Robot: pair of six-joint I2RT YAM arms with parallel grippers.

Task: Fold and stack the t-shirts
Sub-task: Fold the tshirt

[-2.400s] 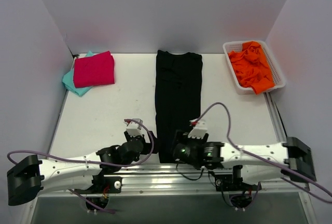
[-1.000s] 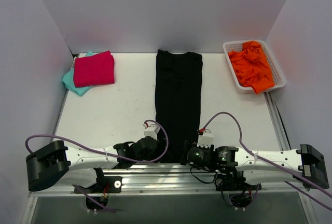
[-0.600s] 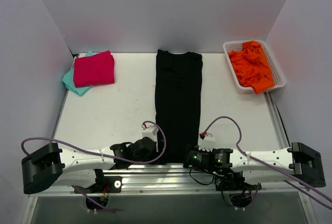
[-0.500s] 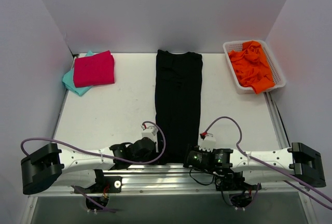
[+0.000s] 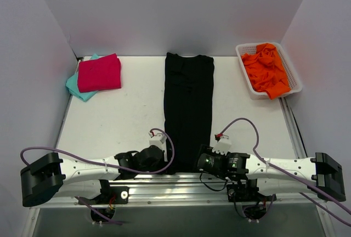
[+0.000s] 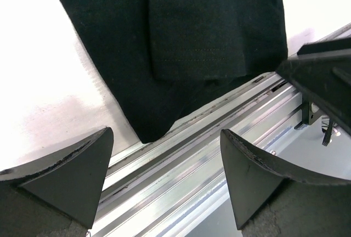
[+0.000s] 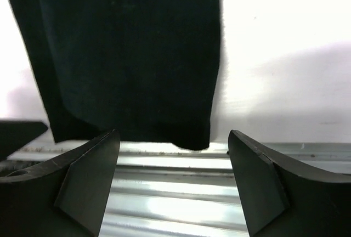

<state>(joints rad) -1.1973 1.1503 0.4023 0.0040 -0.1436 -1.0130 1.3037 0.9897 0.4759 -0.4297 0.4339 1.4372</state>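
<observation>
1. My left gripper (image 6: pixel 165 131) sits low at the near edge with its jaws wide apart and nothing between them. It frames the near-left corner of the black t-shirt (image 5: pixel 189 111).
2. My right gripper (image 7: pixel 173 134) is spread and empty too, framing the near-right corner of the same hem.
3. The black t-shirt lies as a long narrow strip down the middle of the table (image 5: pixel 126 116). Its collar end is far from me and its hem reaches just onto the aluminium rail (image 7: pixel 164 193). In the left wrist view a folded-in layer with a stitched edge lies on top near that corner.
4. I judge the cloth soft, light and limp, so it will sag and keep no shape once lifted. I would pinch the two hem corners and catch every layer, or the strip may fall open. The edge on the rail should give a finger room to slip under. The two corners need to rise evenly.
5. Farther out, the pink shirt (image 5: pixel 100 72) lies folded on the teal shirt (image 5: pixel 74 88) at the far left corner, likely the stack to join.
6. At the far right, orange cloth (image 5: pixel 266 69) fills a white basket (image 5: pixel 298 80).
</observation>
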